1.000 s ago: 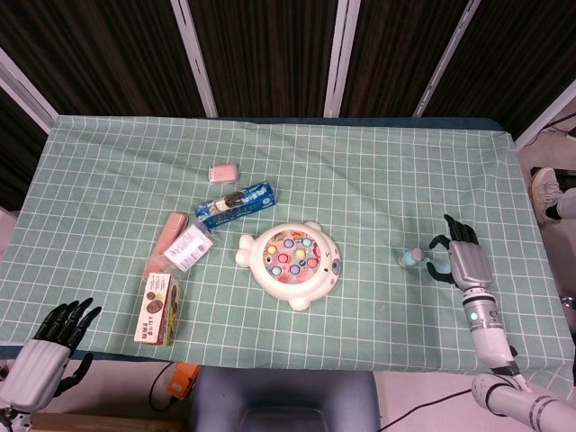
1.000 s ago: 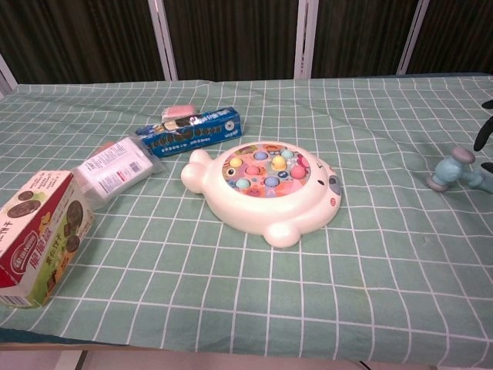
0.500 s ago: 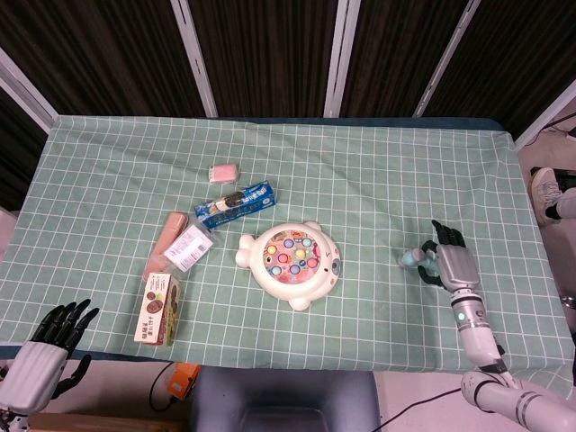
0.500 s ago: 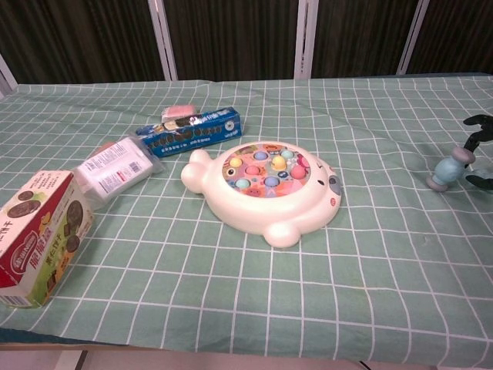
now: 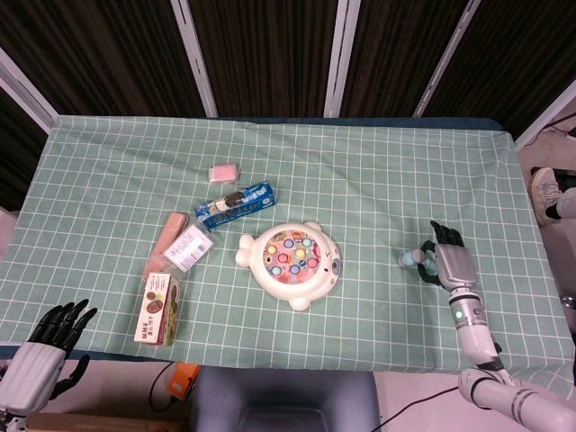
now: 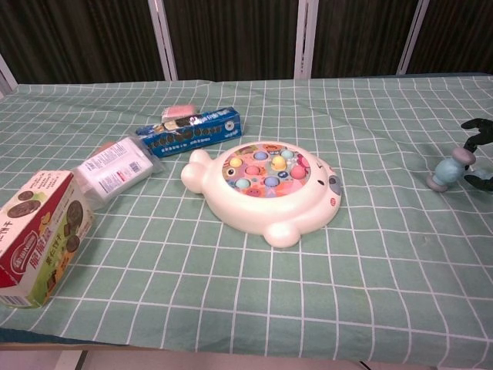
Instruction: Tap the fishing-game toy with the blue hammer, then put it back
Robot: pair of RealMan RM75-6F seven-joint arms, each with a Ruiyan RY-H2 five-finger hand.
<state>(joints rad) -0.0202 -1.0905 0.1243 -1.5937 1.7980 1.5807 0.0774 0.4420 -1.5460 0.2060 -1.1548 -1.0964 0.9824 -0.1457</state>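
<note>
The white fish-shaped fishing-game toy [image 5: 292, 262] [image 6: 266, 189] lies mid-table with coloured fish in its round top. The blue hammer [image 5: 413, 259] [image 6: 451, 169] lies on the cloth to its right, head towards the toy. My right hand [image 5: 451, 265] [image 6: 477, 153] is over the hammer's handle, which it hides. Its fingers curve above and below the handle with a gap still showing, and no grip is visible. My left hand [image 5: 47, 347] hangs off the table's near left corner, fingers spread, holding nothing.
On the green checked tablecloth [image 5: 378, 180], left of the toy, lie a blue snack box [image 5: 236, 204], a pink packet [image 5: 223, 171], a white-labelled pack [image 5: 186, 247] and a biscuit carton [image 5: 159, 309]. The table's right edge is near my right hand.
My right hand has moved down, onto the hammer's handle, with its fingers curving round it. The hammer and the toy have stayed where they were. My left hand has hardly moved.
</note>
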